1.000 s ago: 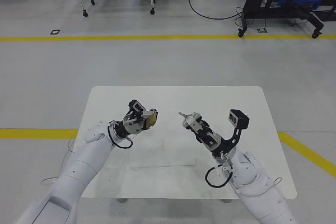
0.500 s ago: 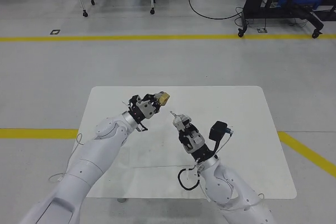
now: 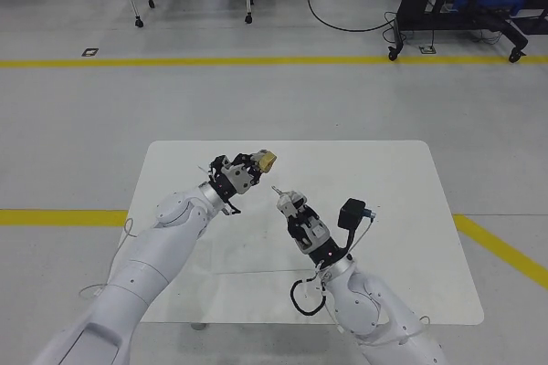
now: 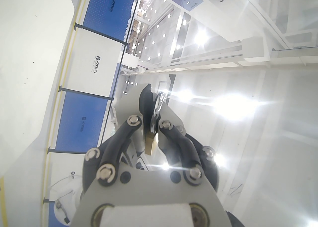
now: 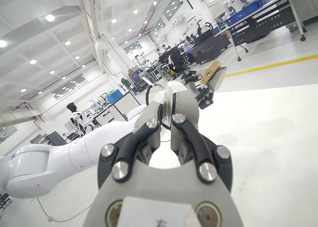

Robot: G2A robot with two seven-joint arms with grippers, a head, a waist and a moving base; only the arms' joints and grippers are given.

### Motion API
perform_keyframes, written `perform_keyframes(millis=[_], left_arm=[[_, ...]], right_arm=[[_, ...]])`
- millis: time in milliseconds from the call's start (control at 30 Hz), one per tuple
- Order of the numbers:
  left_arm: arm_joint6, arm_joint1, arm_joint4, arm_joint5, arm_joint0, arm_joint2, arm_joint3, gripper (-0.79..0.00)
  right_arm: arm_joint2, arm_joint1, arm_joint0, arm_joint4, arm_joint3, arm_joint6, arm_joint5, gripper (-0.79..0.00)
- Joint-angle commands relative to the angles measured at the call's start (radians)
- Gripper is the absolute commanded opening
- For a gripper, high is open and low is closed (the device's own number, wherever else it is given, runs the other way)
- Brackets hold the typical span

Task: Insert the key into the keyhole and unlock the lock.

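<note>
Two hands hover over the desk (image 3: 397,187), left hand (image 3: 254,167) clamping the lock (image 3: 267,161), right hand (image 3: 287,198) the key (image 3: 276,191), not yet inserted.

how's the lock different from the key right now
The lock is a chunky brass-coloured block; the key is a thin silvery sliver. The lock sits clamped in the left pincer, the key in the right pincer. In the top view the lock is farther out than the key, with a gap between them. Both are held up above the white table.
</note>
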Motion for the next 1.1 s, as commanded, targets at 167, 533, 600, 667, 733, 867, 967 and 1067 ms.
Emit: perform_keyframes(millis=[167,533,600,667,733,867,967,1067], left_arm=[[0.053,0.0,0.105,-0.166,0.064,-0.02,-0.084,-0.785],[0.145,-0.006,0.17,-0.136,0.097,-0.053,-0.146,-0.785],[0.152,-0.008,0.174,-0.114,0.098,-0.059,-0.152,-0.785],[0.153,-0.009,0.176,-0.098,0.101,-0.063,-0.158,-0.785],[0.149,-0.011,0.177,-0.081,0.103,-0.067,-0.163,-0.785],[0.146,-0.014,0.186,-0.061,0.105,-0.074,-0.169,-0.785],[0.147,-0.017,0.196,-0.052,0.106,-0.077,-0.174,-0.785],[0.146,-0.02,0.202,-0.045,0.108,-0.083,-0.175,-0.785]], right_arm=[[0.02,-0.019,-0.009,0.204,-0.009,0.017,0.079,-0.785],[0.008,-0.039,0.002,0.229,-0.012,0.086,0.137,-0.785],[0.007,-0.043,0.006,0.231,-0.008,0.093,0.143,-0.785],[0.007,-0.046,0.011,0.238,-0.004,0.109,0.143,-0.785],[0.014,-0.049,0.019,0.249,0.005,0.115,0.15,-0.785],[0.024,-0.056,0.034,0.276,0.018,0.129,0.156,-0.785],[0.032,-0.061,0.044,0.283,0.029,0.136,0.16,-0.785],[0.035,-0.066,0.049,0.286,0.036,0.133,0.171,-0.785]])
